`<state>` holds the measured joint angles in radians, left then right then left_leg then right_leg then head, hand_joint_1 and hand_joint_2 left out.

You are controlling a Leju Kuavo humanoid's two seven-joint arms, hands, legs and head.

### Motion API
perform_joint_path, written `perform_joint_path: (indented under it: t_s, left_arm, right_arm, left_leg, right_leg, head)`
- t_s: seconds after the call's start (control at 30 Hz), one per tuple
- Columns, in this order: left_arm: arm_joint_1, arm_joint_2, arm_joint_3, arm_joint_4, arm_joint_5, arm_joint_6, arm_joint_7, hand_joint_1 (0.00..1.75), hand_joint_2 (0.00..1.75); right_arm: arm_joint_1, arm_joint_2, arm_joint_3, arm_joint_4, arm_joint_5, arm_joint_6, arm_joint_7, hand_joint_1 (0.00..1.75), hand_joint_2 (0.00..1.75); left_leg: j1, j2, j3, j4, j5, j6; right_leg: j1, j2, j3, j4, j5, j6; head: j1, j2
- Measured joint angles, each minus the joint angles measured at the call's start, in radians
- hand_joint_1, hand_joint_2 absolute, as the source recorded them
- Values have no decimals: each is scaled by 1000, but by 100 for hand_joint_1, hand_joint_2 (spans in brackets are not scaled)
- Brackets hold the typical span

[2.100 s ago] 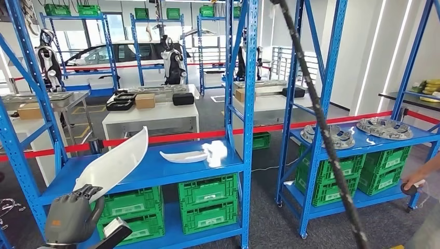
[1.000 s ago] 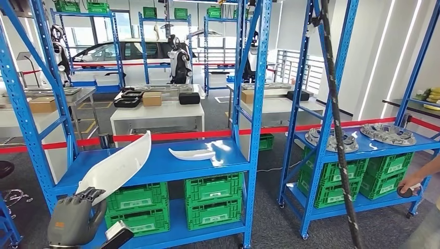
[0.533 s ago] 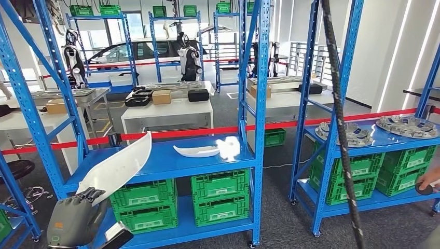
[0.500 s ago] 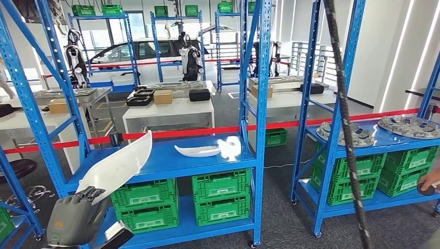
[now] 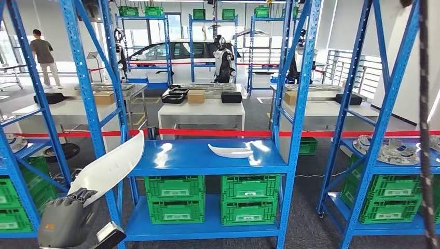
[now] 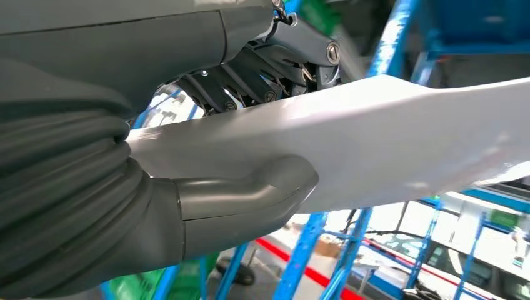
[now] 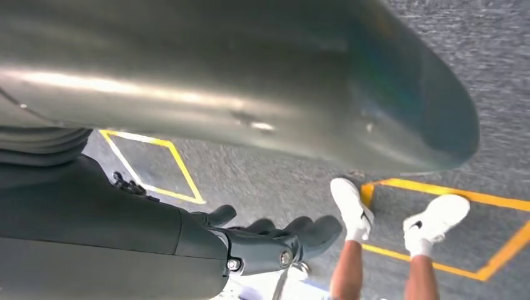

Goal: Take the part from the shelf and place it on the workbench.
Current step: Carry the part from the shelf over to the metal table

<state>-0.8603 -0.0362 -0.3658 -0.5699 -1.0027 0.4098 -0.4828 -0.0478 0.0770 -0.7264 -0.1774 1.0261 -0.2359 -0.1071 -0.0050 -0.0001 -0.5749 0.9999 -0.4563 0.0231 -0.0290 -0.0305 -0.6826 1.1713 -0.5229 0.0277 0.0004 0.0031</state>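
Take the blue shelf (image 5: 207, 158) straight ahead of you as your landmark. On its upper deck lies one white curved part (image 5: 231, 151), right of the deck's middle and near the right upright. On the deck beneath it stand green crates (image 5: 212, 197), side by side in stacks. Right of this shelf you see a second blue shelf (image 5: 384, 168); a grey metal casting (image 5: 390, 151) lies on its deck, with more green crates (image 5: 389, 202) under it.

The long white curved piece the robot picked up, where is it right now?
The long white part is in the robot's left hand, low on the left of the head view, slanting up across the front of the blue shelf, where a smaller white part lies.
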Motion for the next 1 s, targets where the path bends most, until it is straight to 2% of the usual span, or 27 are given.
perform_joint_path:
  t_s: [0.03, 0.07, 0.1, 0.13, 0.2, 0.23, 0.27, 0.3, 0.37, 0.4, 0.47, 0.5, 0.53, 0.57, 0.6, 0.63, 0.67, 0.73, 0.77, 0.8, 0.87, 0.9, 0.93, 1.0]
  left_arm:
    - [1, -1, 0, 0, 2, -1, -1, 175, 175]
    - [4, 0, 0, 0, 4, -2, -4, 175, 175]
    - [7, 1, 0, 0, 6, -2, -7, 175, 175]
    - [8, 2, 0, 1, 9, -1, -12, 175, 175]
    - [8, 6, 0, 1, 16, 2, -20, 175, 175]
    - [7, 7, 0, 1, 20, 4, -24, 175, 175]
    - [7, 8, 1, 1, 23, 5, -27, 175, 175]
    - [6, 9, 1, 1, 25, 5, -30, 175, 175]
    - [5, 13, 1, 1, 27, 5, -34, 175, 175]
    - [4, 14, 1, 1, 27, 4, -34, 175, 175]
    - [0, 16, 1, 1, 28, 3, -35, 175, 175]
    - [-2, 15, 1, 1, 29, 3, -36, 175, 175]
    - [-1, 13, 1, 1, 29, 4, -37, 175, 175]
    - [2, 12, 1, 2, 31, 5, -39, 175, 175]
    - [6, 10, 1, 3, 34, 8, -41, 175, 175]
    - [9, 10, 1, 3, 37, 11, -43, 175, 175]
    - [12, 10, 1, 3, 40, 14, -45, 175, 175]
    - [13, 9, 1, 0, 46, 21, -48, 175, 175]
    - [13, 6, 1, -2, 48, 23, -50, 175, 175]
    - [13, 4, 1, -3, 50, 25, -51, 175, 175]
    - [15, 0, 1, -5, 53, 25, -52, 175, 175]
    - [16, 0, 1, -5, 54, 26, -51, 175, 175]
    - [16, -1, 1, -5, 55, 26, -49, 175, 175]
    - [14, -7, 1, -3, 56, 26, -44, 175, 175]
  right_arm:
    - [1, -1, 0, 0, 0, -1, -3, 0, 0]
    - [2, -3, -1, 0, 1, -1, -6, 0, 0]
    - [3, -3, -1, 0, 1, -1, -10, 0, 0]
    - [3, -3, -1, 0, 3, -1, -14, 0, 0]
    - [2, -5, -1, 0, 6, -1, -18, 0, 0]
    - [2, -6, -1, 0, 7, 0, -19, 0, 0]
    - [1, -6, -1, 0, 8, 0, -18, 0, 0]
    - [1, -7, -1, 0, 9, 1, -17, 0, 0]
    - [-1, -7, -1, 0, 9, 1, -13, 0, 0]
    - [-2, -7, -1, 0, 9, 1, -10, 0, 0]
    - [-4, -7, -2, 0, 9, 1, -5, 0, 0]
    - [-3, -8, -2, 0, 9, 1, -3, 0, 0]
    - [-2, -8, -2, 0, 9, 1, -1, 0, 0]
    - [-1, -8, -2, 0, 9, 1, -1, 0, 0]
    - [0, -8, -2, 0, 9, 1, -1, 0, 0]
    - [0, -8, -2, 0, 9, 1, -2, 0, 0]
    - [0, -8, -2, 0, 9, 1, -4, 0, 0]
    - [1, -8, -2, 0, 9, 1, -8, 0, 0]
    - [2, -8, -2, 0, 10, 0, -10, 0, 0]
    - [3, -8, -2, 0, 10, 0, -11, 0, 0]
    - [3, -7, -2, 0, 13, -1, -12, 0, 0]
    - [2, -7, -2, 0, 15, -1, -10, 0, 0]
    - [1, -8, -2, 0, 18, -1, -8, 0, 0]
    - [1, -10, -2, 0, 23, -2, -2, 0, 0]
  left_leg:
    - [0, -11, -3, 1, 2, 3]
    - [-1, -22, -6, 3, 3, 3]
    - [-2, -33, -9, 7, 3, 3]
    - [-2, -45, -11, 11, 2, 2]
    - [-1, -67, -16, 22, -1, -3]
    - [-2, -77, -20, 28, -3, -8]
    - [-2, -86, -24, 31, -4, -13]
    - [-2, -93, -28, 31, -3, -19]
    - [-1, -105, -34, 28, 1, -30]
    - [-2, -95, -39, 33, -3, -35]
    - [-3, -53, -69, 91, -37, -45]
    - [-2, -30, -99, 153, -68, -50]
    - [1, -17, -133, 223, -98, -54]
    - [4, -11, -162, 281, -117, -57]
    - [6, -8, -177, 313, -121, -60]
    - [8, -5, -170, 298, -103, -60]
    - [8, 1, -143, 245, -73, -58]
    - [2, 38, -68, 99, -18, -48]
    - [-3, 51, -42, 50, -5, -42]
    - [-7, 58, -31, 26, -2, -37]
    - [-10, 37, -31, 20, 1, -26]
    - [-9, 25, -30, 15, 6, -20]
    - [-6, 15, -27, 9, 11, -14]
    - [0, -5, -23, 0, 19, -4]
  right_leg:
    - [2, 17, -31, 71, -34, 0]
    - [4, 23, -54, 120, -50, 0]
    - [5, 26, -61, 135, -48, -1]
    - [6, 29, -48, 110, -26, -3]
    - [5, 49, 19, -21, 34, -7]
    - [5, 61, 46, -78, 52, -9]
    - [5, 69, 62, -112, 59, -12]
    - [6, 71, 65, -123, 56, -15]
    - [7, 53, 65, -126, 60, -26]
    - [5, 46, 66, -129, 62, -33]
    - [2, 30, 69, -134, 64, -45]
    - [3, 21, 69, -135, 64, -48]
    - [3, 12, 69, -135, 63, -50]
    - [3, 3, 69, -135, 62, -51]
    - [3, -7, 69, -135, 62, -51]
    - [3, -15, 69, -135, 61, -50]
    - [3, -24, 71, -135, 61, -50]
    - [6, -41, 74, -134, 58, -45]
    - [8, -50, 75, -134, 57, -40]
    - [10, -58, 77, -135, 57, -34]
    - [11, -78, 82, -140, 58, -21]
    - [9, -79, 84, -139, 55, -14]
    - [8, -70, 83, -131, 46, -9]
    - [5, -18, 46, -46, -4, -2]
  head:
    - [2, 0]
    - [3, 0]
    - [3, 0]
    - [3, 0]
    - [4, 0]
    - [4, 0]
    - [3, 0]
    - [3, 0]
    - [2, 0]
    - [1, 0]
    - [-2, 0]
    - [-4, 0]
    - [-5, 0]
    - [-5, 0]
    - [-6, 0]
    - [-6, 0]
    - [-6, 0]
    - [-7, 0]
    - [-6, 0]
    - [-6, 0]
    - [-4, 0]
    - [-3, 0]
    - [-3, 0]
    - [0, 0]
